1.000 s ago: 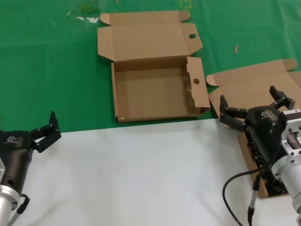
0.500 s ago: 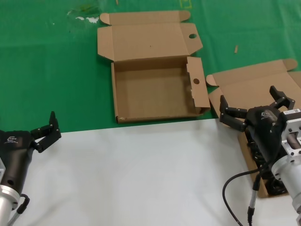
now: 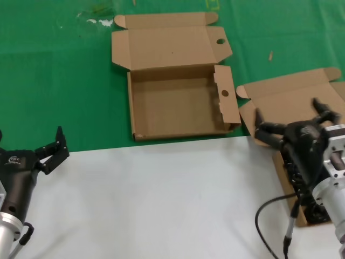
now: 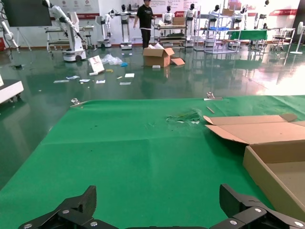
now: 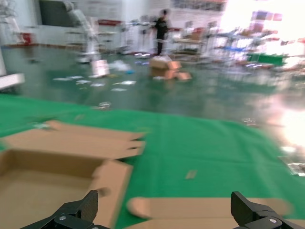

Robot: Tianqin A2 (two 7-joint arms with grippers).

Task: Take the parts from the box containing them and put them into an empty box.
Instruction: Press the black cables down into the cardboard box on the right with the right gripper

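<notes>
Right gripper (image 3: 294, 125) is spread wide and empty, hanging over the full box (image 3: 291, 102) at the table's right edge — the arm hides most of the box's inside. The cords (image 3: 295, 175) only peek out as a dark strip beside the arm, toward the near end of the box.

Left gripper (image 3: 54, 150) is also wide open, parked at the near left over the white sheet (image 3: 161, 199); it's just starting to close.

Empty box (image 3: 178, 108) sits mid-table toward the far edge, lid flat behind it, nothing inside.

For the pick, I'd:
- tip the wrist down and come in from above, clear of the box walls
- straddle one bundle across its middle, not the end — loose coils will unspool otherwise
- close fully before lifting, then lift straight up so trailing loops clear the wall
- watch the robot's own cable (image 3: 269, 216) near the box corner — easy to confuse with the cords.
</notes>
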